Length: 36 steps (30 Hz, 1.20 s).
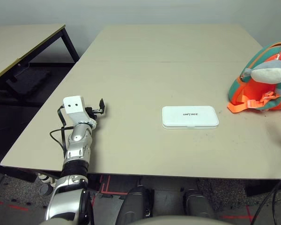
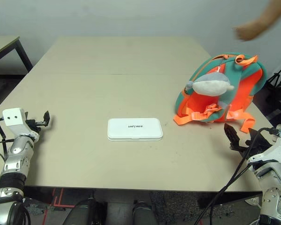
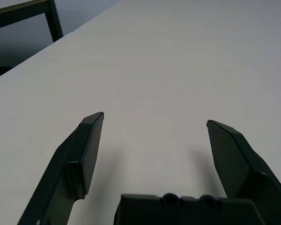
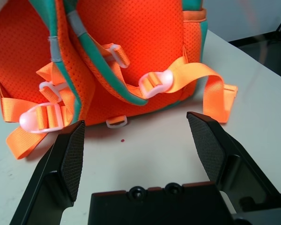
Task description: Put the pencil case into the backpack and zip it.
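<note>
Right gripper [image 4: 136, 117] spread, empty | backpack [image 4: 131, 51] cropped | person's hand [image 2: 248, 31] blurred

Beige table [image 2: 84, 98]; white pencil case [image 2: 135, 129] lies flat near front edge, backpack [image 2: 222, 91] sits toward right side, straps touching tabletop.

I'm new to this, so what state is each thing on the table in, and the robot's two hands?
Case: shut, lying flat, lettering up, outside the backpack.
Backpack: standing upright, straps towards the robot; zip state unclear.
Charm: hanging against the backpack.
Left hand: open, empty.
Right hand: open, empty, near the backpack.
</note>
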{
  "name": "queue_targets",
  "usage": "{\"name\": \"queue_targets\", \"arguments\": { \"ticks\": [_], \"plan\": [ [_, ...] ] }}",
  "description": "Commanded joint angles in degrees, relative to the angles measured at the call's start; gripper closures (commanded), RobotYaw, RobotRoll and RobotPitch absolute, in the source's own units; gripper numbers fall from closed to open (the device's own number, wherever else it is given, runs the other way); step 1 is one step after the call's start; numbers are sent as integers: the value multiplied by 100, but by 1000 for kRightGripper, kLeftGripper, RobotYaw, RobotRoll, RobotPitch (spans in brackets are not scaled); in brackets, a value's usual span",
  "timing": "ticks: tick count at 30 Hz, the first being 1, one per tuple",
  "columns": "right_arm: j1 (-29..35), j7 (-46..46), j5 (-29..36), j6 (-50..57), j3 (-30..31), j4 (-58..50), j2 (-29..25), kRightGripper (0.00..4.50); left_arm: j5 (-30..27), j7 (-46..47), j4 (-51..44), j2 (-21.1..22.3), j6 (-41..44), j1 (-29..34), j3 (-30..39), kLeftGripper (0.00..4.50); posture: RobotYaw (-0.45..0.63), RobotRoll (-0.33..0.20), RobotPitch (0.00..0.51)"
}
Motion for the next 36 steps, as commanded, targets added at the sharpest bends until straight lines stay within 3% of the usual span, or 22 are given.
{"name": "queue_targets", "arguments": {
  "ticks": [1,6,9,14,16,18,21,25,34,36],
  "plan": [
    [99,-54,-12,-74,-85,-34,82,39,73,-104,79,34,30,-121,-71,0,-90,0,86],
    [409,-82,252,157,-174,-695,197,39,87,-307,251,34,14,-394,-160,0,-111,0,94],
    [665,-21,906,984,-337,-1322,46,39,-104,-739,21,70,197,-588,-178,0,-108,0,83],
    [1227,631,2332,2742,-585,-2154,-824,39,-1693,-2828,-1248,309,2586,-829,-272,0,-82,0,46],
    [1081,857,2661,3259,-290,-2240,-1246,39,-2343,-3646,-2049,789,4272,-750,-649,0,-67,0,30],
    [760,873,2824,3581,49,-2197,-1467,39,-2761,-4002,-2439,1112,5399,-747,-829,0,-63,0,23],
    [25,950,2605,3670,843,-1938,-1576,592,-3149,-4113,-2175,1140,6346,-1049,-738,0,-61,0,14],
    [-1011,1144,1899,3319,1978,-1179,-1324,1796,-3338,-4100,-1217,885,7113,-1560,-603,0,-58,0,8],
    [-2202,1045,353,2862,3453,-147,-813,4475,-3184,-4332,-214,531,7960,-2004,-974,0,-31,0,0],
    [-2284,866,102,2965,3641,-213,-739,4475,-3129,-4390,17,493,8123,-2089,-1062,0,-32,0,0]
  ]
}}
